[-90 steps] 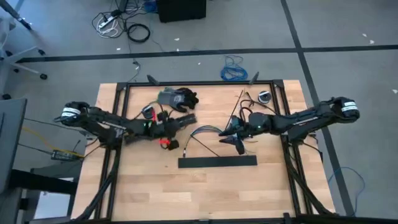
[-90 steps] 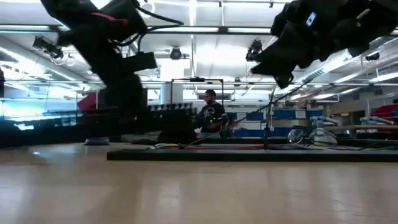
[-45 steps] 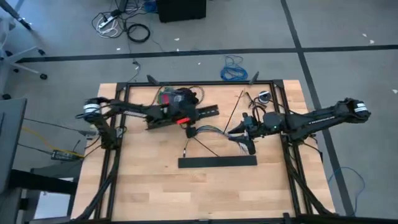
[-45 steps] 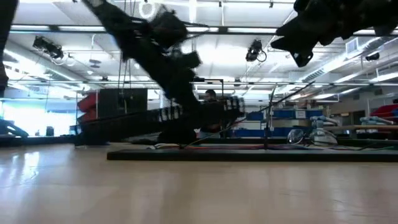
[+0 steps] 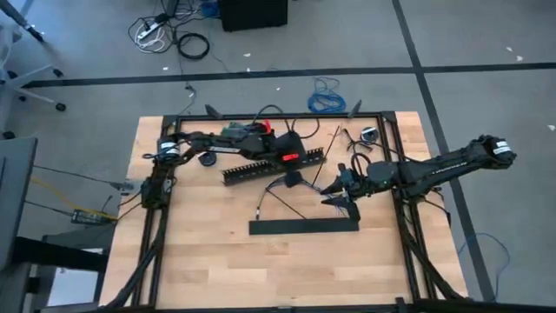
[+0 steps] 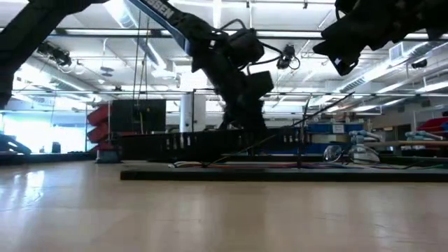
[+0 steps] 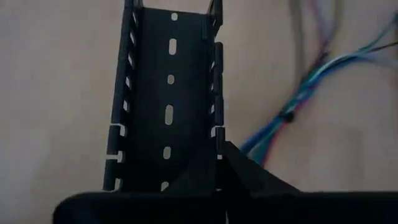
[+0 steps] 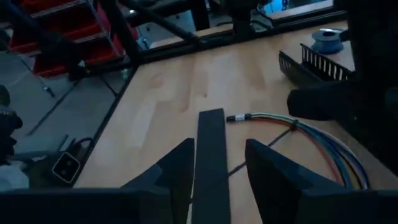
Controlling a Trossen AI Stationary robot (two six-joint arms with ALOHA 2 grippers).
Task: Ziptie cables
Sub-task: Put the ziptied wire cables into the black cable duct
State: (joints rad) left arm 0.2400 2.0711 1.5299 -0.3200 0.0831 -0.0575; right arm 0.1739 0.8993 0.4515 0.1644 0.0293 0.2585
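Note:
The cables [image 5: 271, 198] lie on the table's middle, a thin multicoloured bundle [image 7: 311, 81] with a plug end [image 8: 234, 117]. One thin black ziptie [image 8: 261, 149] crosses the bundle; another [image 5: 328, 152] lies toward the far right. My left gripper [image 5: 292, 172] reaches over the far middle, shut on a long black slotted duct [image 5: 261, 168], right beside the cables. My right gripper [image 8: 214, 168] hangs open, raised [image 6: 343, 52] over the right end of a flat black bar [image 5: 304, 226], which shows between its fingers below them. My left gripper comes at the slotted duct from above, right of its middle. One finger [image 7: 249, 180] stands against the outside of one comb-like side wall [image 7: 216, 134]; the other is lost against the dark channel. The duct sits level with its open side up; whether it rests on the table, I cannot tell.
The flat black bar [image 8: 210, 143] lies across the near middle. A small tape roll [image 5: 369, 135] sits at the far right corner. Black frame rails [image 5: 261, 116] run along the table's far and side edges. Bare wood shows toward the near edge.
My left arm has swung from the table's left side toward the far middle and right, carrying the slotted duct. The duct has turned from a tilt to level, beside the cables. My right gripper has gone slightly up and toward the right edge.

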